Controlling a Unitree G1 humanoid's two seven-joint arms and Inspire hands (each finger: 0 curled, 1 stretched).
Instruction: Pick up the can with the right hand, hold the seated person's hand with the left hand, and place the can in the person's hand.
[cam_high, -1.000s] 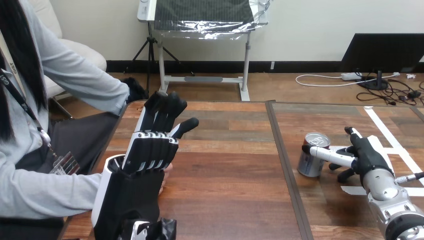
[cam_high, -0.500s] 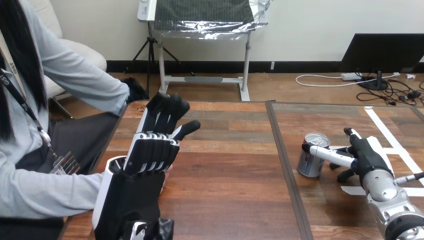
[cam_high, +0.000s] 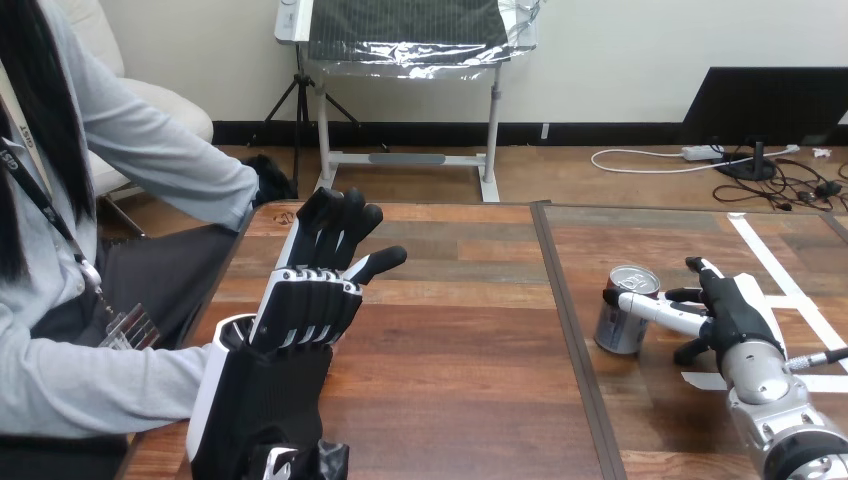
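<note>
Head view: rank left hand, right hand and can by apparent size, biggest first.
1. left hand: largest by far, though it is nearest the camera, which inflates it.
2. right hand: takes up somewhat more of the view than the can beside it.
3. can: smallest.

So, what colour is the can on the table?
Silver: the can shows best in the head view.

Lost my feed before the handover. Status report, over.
Left hand open, raised over the table, left side. Right hand at the can, grip unclear. Can upright on table, not lifted. Nothing between can and left hand.
</note>
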